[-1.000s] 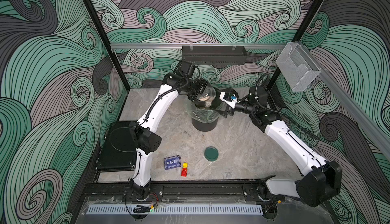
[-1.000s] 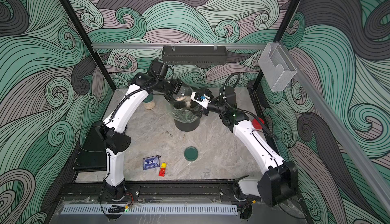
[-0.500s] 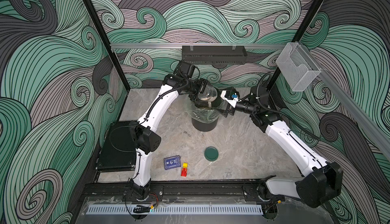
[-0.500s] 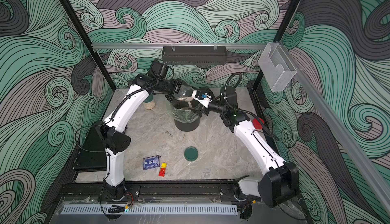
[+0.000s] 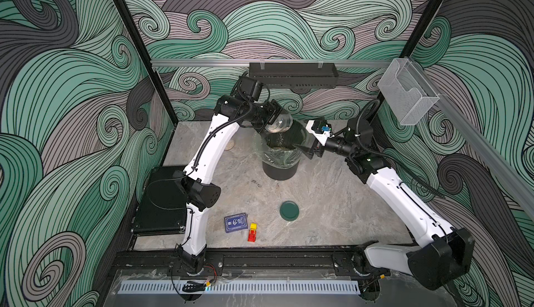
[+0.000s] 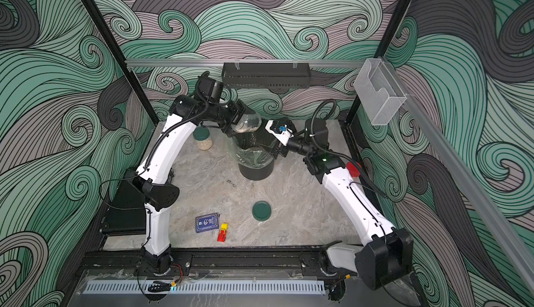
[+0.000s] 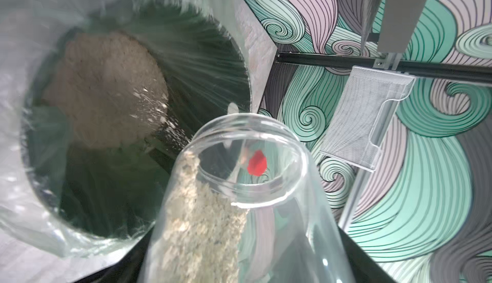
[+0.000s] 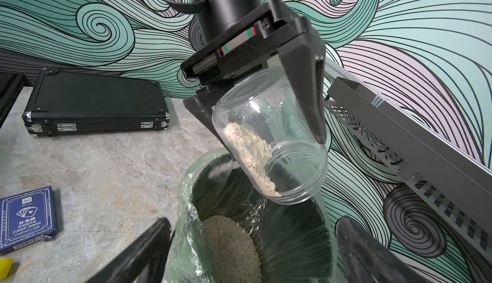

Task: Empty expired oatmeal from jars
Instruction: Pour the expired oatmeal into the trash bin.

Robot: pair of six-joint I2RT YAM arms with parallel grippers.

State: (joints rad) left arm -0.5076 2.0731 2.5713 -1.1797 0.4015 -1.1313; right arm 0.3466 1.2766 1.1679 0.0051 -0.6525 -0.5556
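My left gripper (image 5: 270,117) is shut on an open clear jar (image 5: 278,123) (image 8: 269,140), tipped mouth-down over the black bin (image 5: 278,169). Oatmeal (image 8: 250,151) slides along the jar's low side and falls onto the heap of oatmeal (image 7: 106,87) in the lined bin. My right gripper (image 8: 253,220) is open, its fingers either side of the bin's near rim (image 6: 276,149). A green-lidded jar (image 6: 203,141) with oatmeal stands behind the left arm. A red-lidded jar (image 6: 353,169) shows partly behind the right arm. A loose green lid (image 5: 289,210) lies on the table.
A black case (image 5: 161,201) lies at the table's left edge. A blue card deck (image 5: 236,223) and a red-yellow toy (image 5: 252,232) sit near the front. A black shelf (image 5: 291,74) and a clear holder (image 5: 407,97) hang on the rails.
The left gripper has raised the jar a little and tipped its mouth back nearer level, and more oatmeal has left it. The right gripper has hardly moved.
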